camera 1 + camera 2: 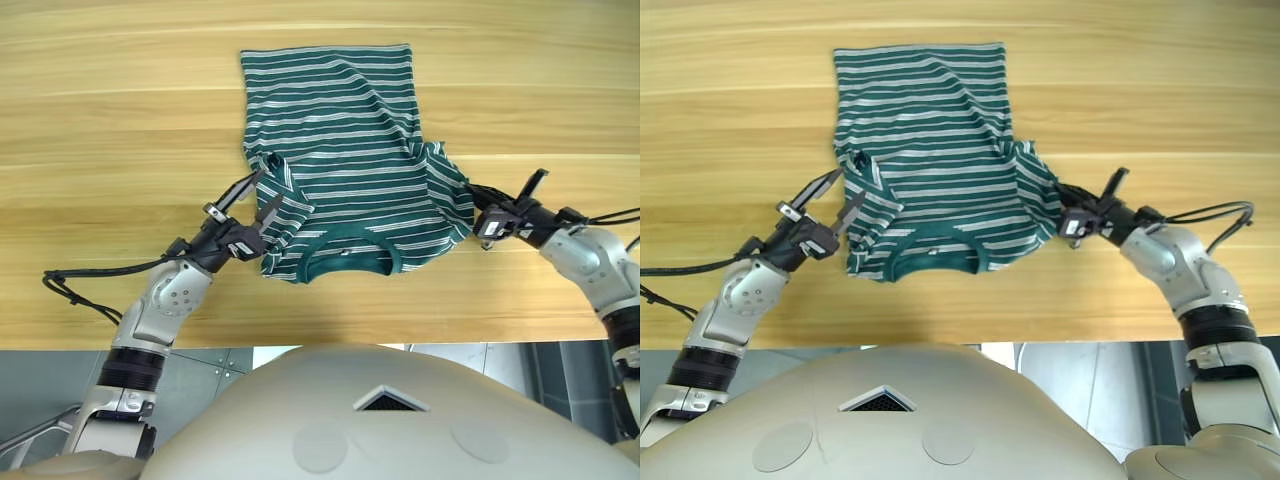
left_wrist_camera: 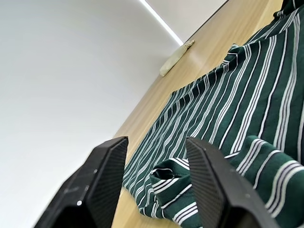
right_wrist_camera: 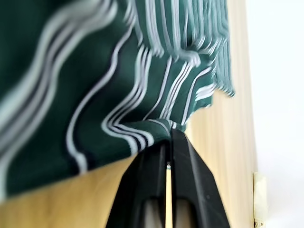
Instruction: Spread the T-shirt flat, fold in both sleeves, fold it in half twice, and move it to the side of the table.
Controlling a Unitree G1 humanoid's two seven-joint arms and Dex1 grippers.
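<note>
A green T-shirt point(image 1: 345, 150) with white stripes lies on the wooden table point(image 1: 120, 120), collar toward me and hem at the far side. The left sleeve is bunched inward at the shoulder; the right one sticks out to the right. My left gripper point(image 1: 258, 198) stands open just beside the crumpled left sleeve point(image 2: 166, 178), with nothing between its fingers point(image 2: 107, 175). My right gripper point(image 1: 474, 208) is shut on the right shoulder edge of the T-shirt point(image 3: 95, 71); the cloth is pinched at its fingertips point(image 3: 169, 135) and lifted slightly off the wood.
The table's front edge point(image 1: 300, 345) runs close under the collar. Wide bare wood lies left, right and beyond the shirt. A small beige object point(image 2: 175, 57) sits at the far edge of the table. Black cables trail from both arms.
</note>
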